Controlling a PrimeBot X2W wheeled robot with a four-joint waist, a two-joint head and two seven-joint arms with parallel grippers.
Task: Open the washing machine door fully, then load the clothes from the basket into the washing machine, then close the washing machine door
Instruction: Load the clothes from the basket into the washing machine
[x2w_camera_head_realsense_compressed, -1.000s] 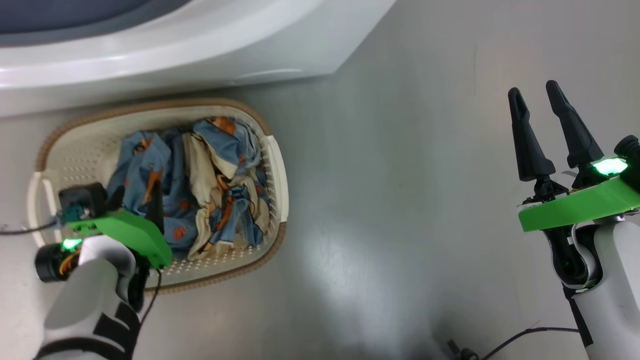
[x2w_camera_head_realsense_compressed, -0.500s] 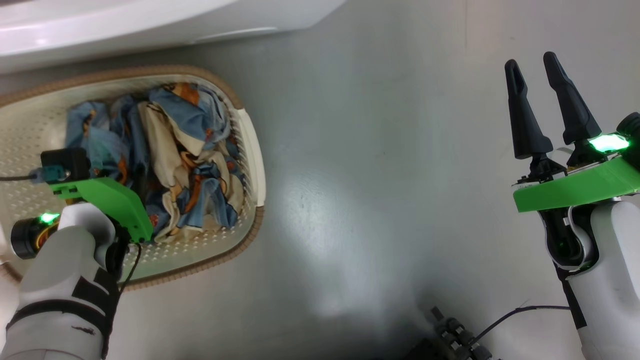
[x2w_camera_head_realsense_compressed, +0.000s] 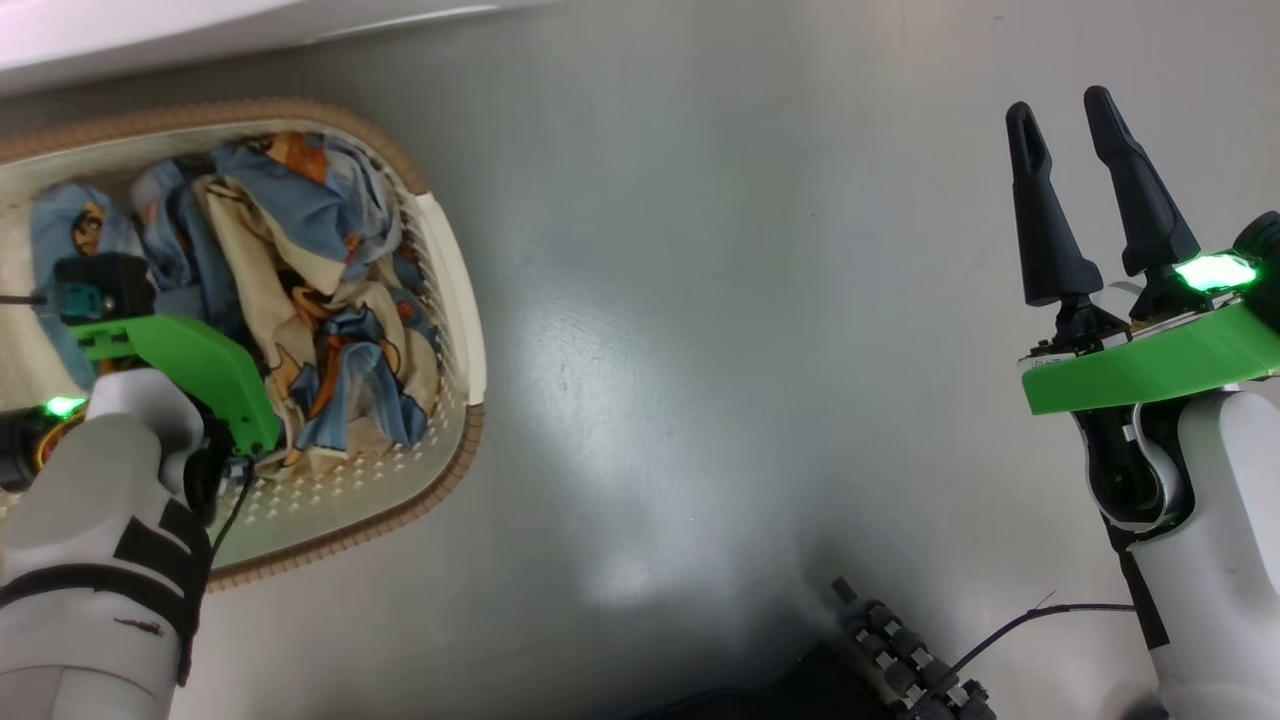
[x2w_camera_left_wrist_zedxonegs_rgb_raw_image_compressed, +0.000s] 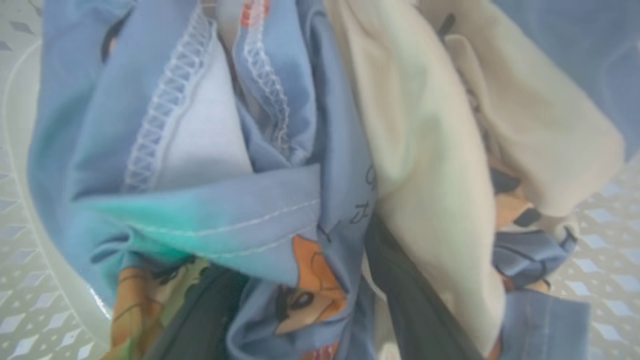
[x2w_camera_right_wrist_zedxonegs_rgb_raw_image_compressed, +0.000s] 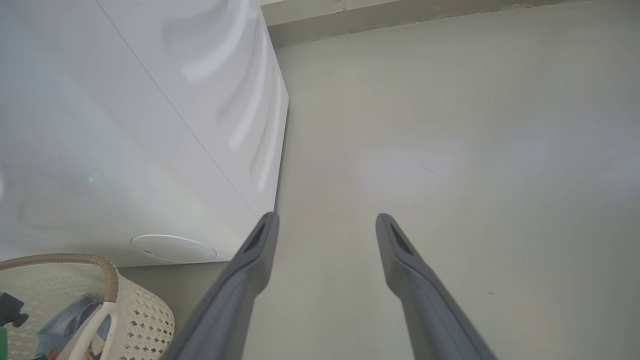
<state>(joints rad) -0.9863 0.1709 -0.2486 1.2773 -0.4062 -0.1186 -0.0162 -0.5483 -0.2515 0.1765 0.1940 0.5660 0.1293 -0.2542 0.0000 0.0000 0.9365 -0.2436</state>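
A big, glossy white washing machine (x2w_camera_right_wrist_zedxonegs_rgb_raw_image_compressed: 125, 125) stands ahead to my left. Its smooth panels catch pale reflections, and a flat round white cover (x2w_camera_right_wrist_zedxonegs_rgb_raw_image_compressed: 172, 247) sits low on the panel nearest the basket.

A smooth grey floor (x2w_camera_head_realsense_compressed: 700, 300) with a soft sheen spreads before me. On it, just beside the machine, sits a rounded cream-white perforated plastic basket (x2w_camera_head_realsense_compressed: 445, 270) with a brown woven-look rim.

The clothes (x2w_camera_head_realsense_compressed: 320, 300) lie heaped inside the basket: crumpled soft fabric in light blue and cream, printed with orange cartoon figures. Small dark lettering on one blue fold is too blurred to read.

My left gripper (x2w_camera_left_wrist_zedxonegs_rgb_raw_image_compressed: 300, 280) is pushed down into the heap. Its two dark fingers (x2w_camera_left_wrist_zedxonegs_rgb_raw_image_compressed: 415, 310) stand wide apart, with folds bunched between them, not pinched.

My right gripper (x2w_camera_head_realsense_compressed: 1060, 103) hangs over bare floor, well apart from the basket. Its long, dark, tapered fingers are spread and hold nothing. A bright green plastic mount (x2w_camera_head_realsense_compressed: 1150, 365) sits at their base. A thin black cable (x2w_camera_head_realsense_compressed: 1050, 612) trails near my right forearm.
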